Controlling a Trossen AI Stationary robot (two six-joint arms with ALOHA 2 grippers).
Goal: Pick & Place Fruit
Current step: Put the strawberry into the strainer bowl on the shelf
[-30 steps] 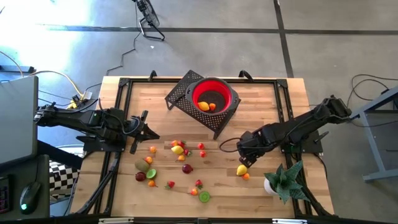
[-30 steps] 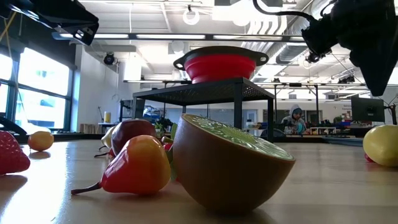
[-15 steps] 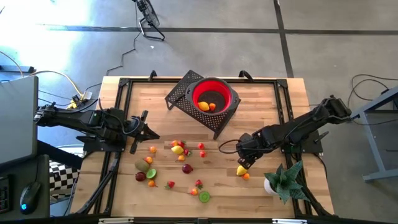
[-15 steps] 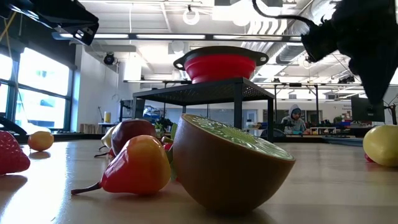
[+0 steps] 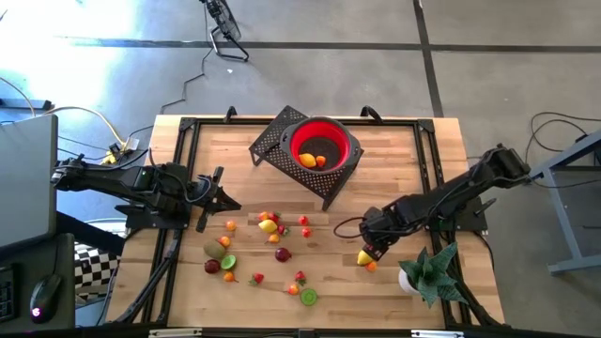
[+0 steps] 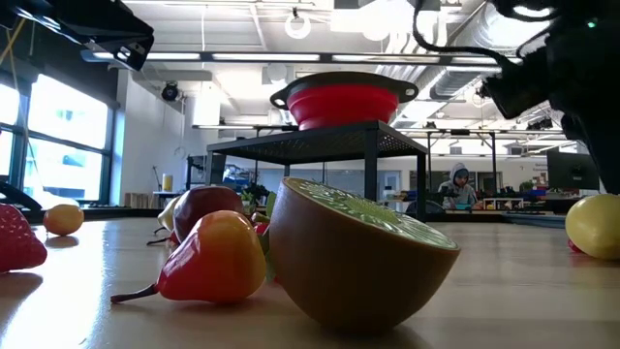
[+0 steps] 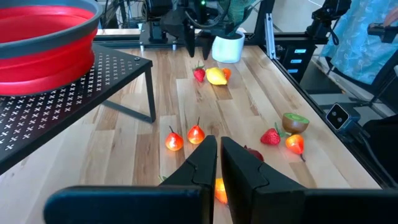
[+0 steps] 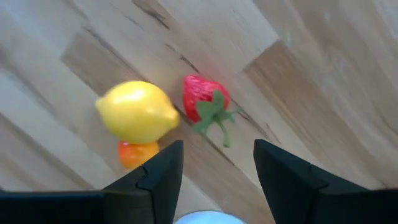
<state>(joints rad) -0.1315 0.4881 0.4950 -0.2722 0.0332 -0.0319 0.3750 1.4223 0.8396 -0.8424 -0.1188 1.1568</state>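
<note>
Right tool [image 5: 370, 246] hangs low over the bench [image 5: 394, 169], fingers parted and holding nothing, with a strawberry [image 8: 204, 99] lying on the wood between and just ahead of its two dark tips. Just beside that berry, at about nine o'clock of it in the wrist camera, sits a yellow lemon [image 8: 137, 112], touching a small orange fruit [image 8: 138, 153]. From above, this little group lies at roughly four o'clock of the bench, near the spiky green plant [image 5: 430, 268] in its white pot. Left tool [image 5: 222, 199] waits at nine o'clock, fingers pressed together and empty. Most of the remaining fruit [image 5: 272, 235] is scattered across the wood around six o'clock, including a halved kiwi [image 6: 358, 254] and a red-yellow pear [image 6: 215, 258] close to the low camera. A red bowl [image 5: 324, 145] stands on a black mesh stand [image 5: 272, 141] at twelve o'clock, with two orange-yellow pieces [image 5: 312, 160] already inside it. A person [image 6: 457, 186] sits far off in the room.
</note>
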